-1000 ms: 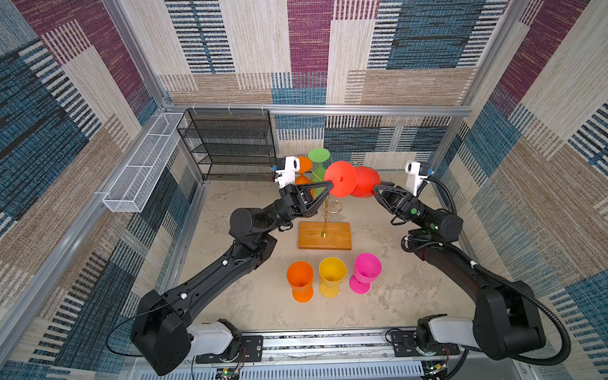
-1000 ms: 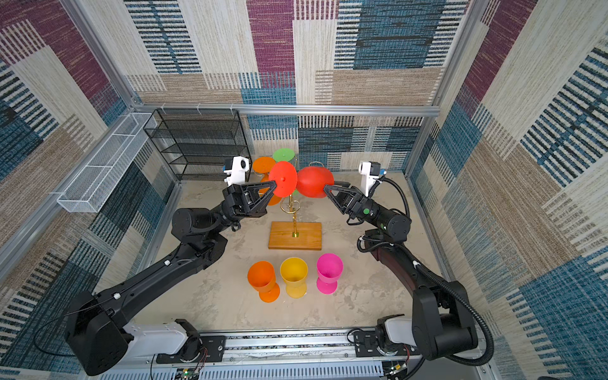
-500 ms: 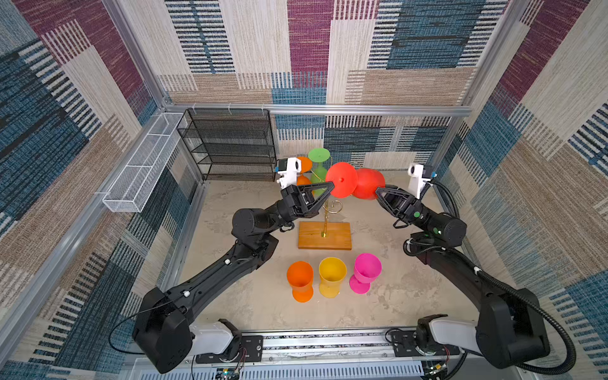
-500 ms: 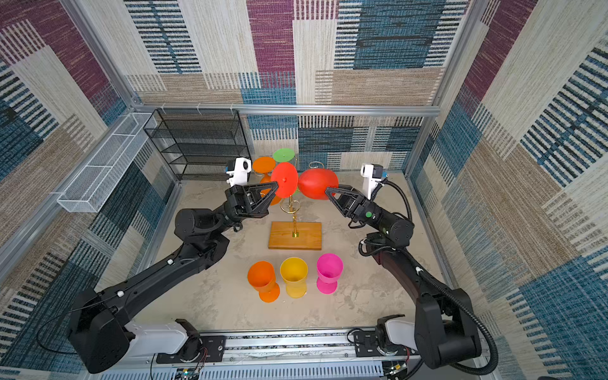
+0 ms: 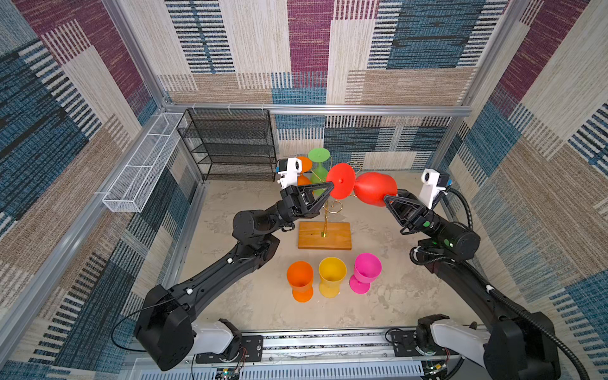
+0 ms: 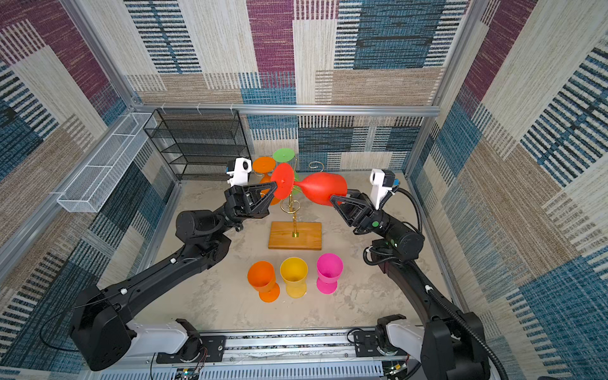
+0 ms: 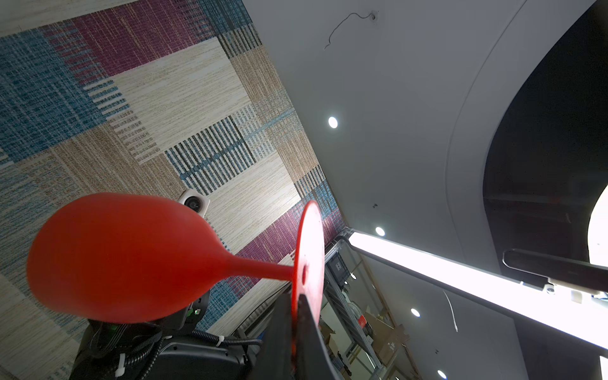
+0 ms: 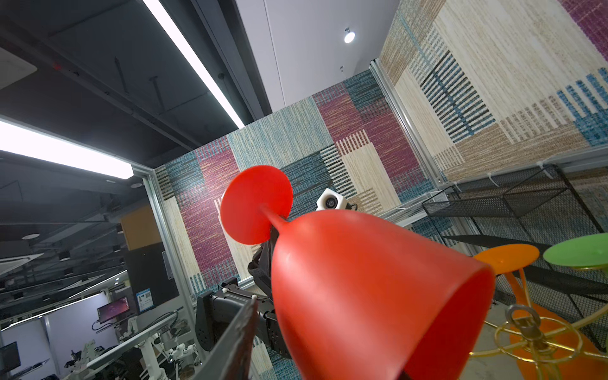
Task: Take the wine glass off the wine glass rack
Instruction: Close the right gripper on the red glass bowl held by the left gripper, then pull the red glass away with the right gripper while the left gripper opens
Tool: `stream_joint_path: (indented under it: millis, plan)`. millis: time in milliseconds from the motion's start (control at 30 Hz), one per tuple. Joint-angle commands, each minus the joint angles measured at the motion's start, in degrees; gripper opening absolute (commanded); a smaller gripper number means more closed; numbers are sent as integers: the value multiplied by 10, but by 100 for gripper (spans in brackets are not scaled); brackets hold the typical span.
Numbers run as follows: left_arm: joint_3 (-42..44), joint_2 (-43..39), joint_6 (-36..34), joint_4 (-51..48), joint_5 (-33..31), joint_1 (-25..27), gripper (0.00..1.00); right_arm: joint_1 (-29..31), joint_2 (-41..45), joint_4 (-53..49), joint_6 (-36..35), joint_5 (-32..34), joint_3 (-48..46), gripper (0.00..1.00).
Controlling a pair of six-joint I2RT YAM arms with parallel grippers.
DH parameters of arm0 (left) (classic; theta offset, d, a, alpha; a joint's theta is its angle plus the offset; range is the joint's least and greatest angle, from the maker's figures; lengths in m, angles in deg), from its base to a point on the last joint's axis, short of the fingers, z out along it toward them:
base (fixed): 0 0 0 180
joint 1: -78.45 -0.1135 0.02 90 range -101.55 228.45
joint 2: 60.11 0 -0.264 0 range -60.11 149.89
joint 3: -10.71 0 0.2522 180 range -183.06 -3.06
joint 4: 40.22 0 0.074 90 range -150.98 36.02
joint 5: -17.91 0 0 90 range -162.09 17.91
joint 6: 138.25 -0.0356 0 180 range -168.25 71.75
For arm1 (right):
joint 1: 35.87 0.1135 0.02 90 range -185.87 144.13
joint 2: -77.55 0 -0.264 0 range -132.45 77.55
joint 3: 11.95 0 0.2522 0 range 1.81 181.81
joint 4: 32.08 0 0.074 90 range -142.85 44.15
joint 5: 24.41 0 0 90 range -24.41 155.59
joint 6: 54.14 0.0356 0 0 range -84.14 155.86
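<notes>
Left hand [image 5: 331,188]: pinching red wine glass [image 5: 375,189] by its foot.
Right hand [image 5: 385,198]: at bowl; grip unclear.
Advice: seat right grip before left releases.

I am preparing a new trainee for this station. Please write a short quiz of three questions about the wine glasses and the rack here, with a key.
1. Which part of the red plastic wine glass does the left gripper pinch? A) bowl B) stem C) round foot
2. True or false: the red glass hangs upside down on the gold wire wine glass rack with the light-wood base.
3. How many glasses stand upright on the beige tabletop?
Key: 1 C. 2 False: it lies level, its bowl toward the right gripper. 3 Three: the orange glass, the yellow glass, the pink glass.
</notes>
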Motion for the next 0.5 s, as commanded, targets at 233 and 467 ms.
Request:
stream_joint_path:
  millis: [233,467]
  plan:
    - [-3,16,11,-4,-16,-2,0,1,26,91,-37,-25,-5,42]
    - [-10,21,15,-4,-17,-2,0,1,42,62,-61,-29,-6,34]
